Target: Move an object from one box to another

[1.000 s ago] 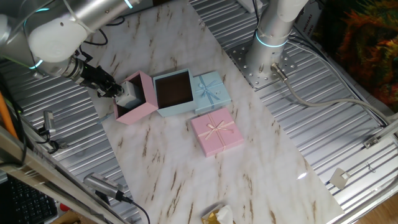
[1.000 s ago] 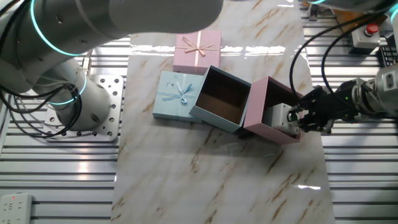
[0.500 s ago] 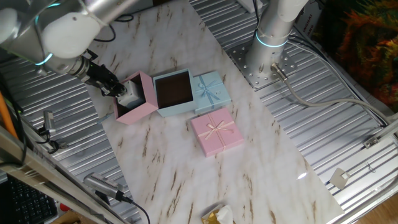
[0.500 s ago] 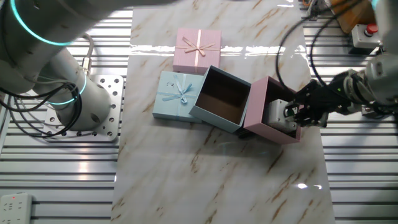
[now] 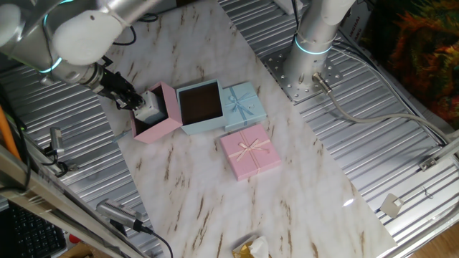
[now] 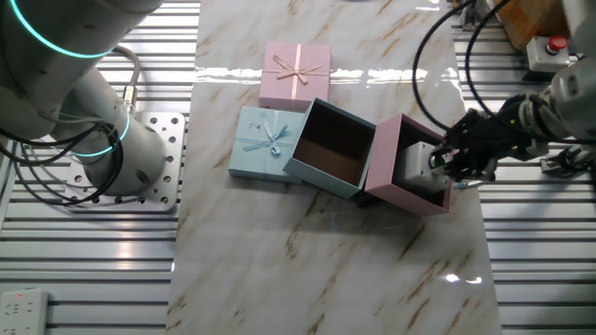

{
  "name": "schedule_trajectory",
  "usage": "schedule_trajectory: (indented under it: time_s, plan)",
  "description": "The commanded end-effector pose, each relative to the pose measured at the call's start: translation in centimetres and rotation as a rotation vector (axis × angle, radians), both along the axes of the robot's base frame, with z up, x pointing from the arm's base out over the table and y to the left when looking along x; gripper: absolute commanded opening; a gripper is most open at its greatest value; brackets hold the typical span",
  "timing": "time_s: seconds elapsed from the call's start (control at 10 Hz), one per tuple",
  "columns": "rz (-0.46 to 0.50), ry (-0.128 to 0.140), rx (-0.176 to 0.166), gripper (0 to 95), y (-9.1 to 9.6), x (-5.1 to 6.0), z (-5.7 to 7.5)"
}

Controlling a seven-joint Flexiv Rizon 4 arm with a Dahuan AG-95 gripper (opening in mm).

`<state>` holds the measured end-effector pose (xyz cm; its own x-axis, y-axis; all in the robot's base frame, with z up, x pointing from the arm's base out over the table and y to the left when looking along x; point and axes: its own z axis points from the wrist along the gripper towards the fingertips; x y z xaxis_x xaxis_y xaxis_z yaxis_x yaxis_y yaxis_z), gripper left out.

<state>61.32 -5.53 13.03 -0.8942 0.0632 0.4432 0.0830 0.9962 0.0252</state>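
The small white object point(image 5: 149, 107) point(image 6: 417, 162) hangs just inside the open pink box point(image 5: 161, 130) point(image 6: 383, 154), near its outer wall. My gripper point(image 5: 140, 104) point(image 6: 436, 164) reaches in from the outer side, and its black fingers are shut on the object. Touching the pink box's inner side stands the light blue box point(image 5: 204, 126) point(image 6: 319, 177), open, with its dark brown lining bare. The object's underside and the pink box's floor are mostly hidden by the wall and the fingers.
A light blue lid with a bow point(image 5: 244, 102) point(image 6: 265, 141) lies against the blue box. The pink lid with a bow point(image 5: 249, 150) point(image 6: 296, 74) lies beside it. The arm's base point(image 5: 312, 43) point(image 6: 121, 149) stands on the ribbed metal beside the marble strip.
The gripper with the white object has risen a little inside the pink box and shifted slightly. Boxes and lids have not moved.
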Motion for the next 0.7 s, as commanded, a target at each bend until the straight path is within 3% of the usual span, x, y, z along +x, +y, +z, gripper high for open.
schedule_trajectory:
  time_s: [0.1, 0.3, 0.7]
  plan:
    - [0.011, -0.055, -0.015, 0.0, 0.2, -0.6, 0.4]
    - [0.012, -0.087, -0.025, 0.0, 0.5, -1.2, 0.8]
    - [0.025, -0.119, -0.041, 0.0, 0.7, -2.2, 1.4]
